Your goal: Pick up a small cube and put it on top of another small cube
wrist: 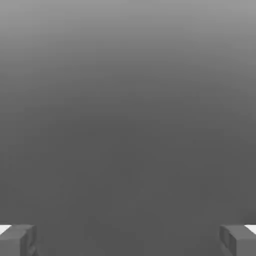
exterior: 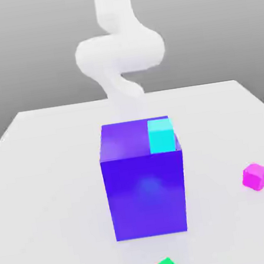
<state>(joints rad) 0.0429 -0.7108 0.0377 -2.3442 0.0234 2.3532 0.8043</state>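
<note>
Magenta cube [exterior: 255, 176] on tabletop [exterior: 47, 188], exterior view's right, well apart from big blue block [exterior: 145, 186] — corner-on, no long axis. Claw [wrist: 128, 240] wide open, holding nothing.

Big blue-purple block [exterior: 147, 194]: smooth, faint soft sheen on its front face. Cyan cube [exterior: 160, 136] on its top and magenta small cube [exterior: 255, 176] on the tabletop: plain, matt. Tabletop [exterior: 47, 188]: smooth, matt white. Arm [exterior: 120, 52]: smooth white. Pincer fingertips [wrist: 18, 241]: matt grey.
</note>
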